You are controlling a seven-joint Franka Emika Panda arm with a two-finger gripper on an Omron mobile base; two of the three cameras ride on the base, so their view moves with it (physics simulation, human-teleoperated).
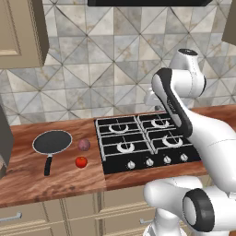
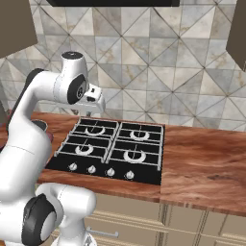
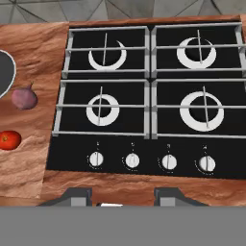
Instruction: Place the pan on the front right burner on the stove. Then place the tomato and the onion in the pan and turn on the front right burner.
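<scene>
So the pan is sitting on the wooden table left of the stove, handle pointing toward the near edge. Just right of it are the onion and, a bit nearer, the tomato, both loose on the table. Nothing's on the front right burner. The gripper hangs above the stove's near edge by the knobs, fingers apart and holding nothing.

Base views from behind-left and behind-right, hand view straight down from above; shared ground, the stove.
</scene>
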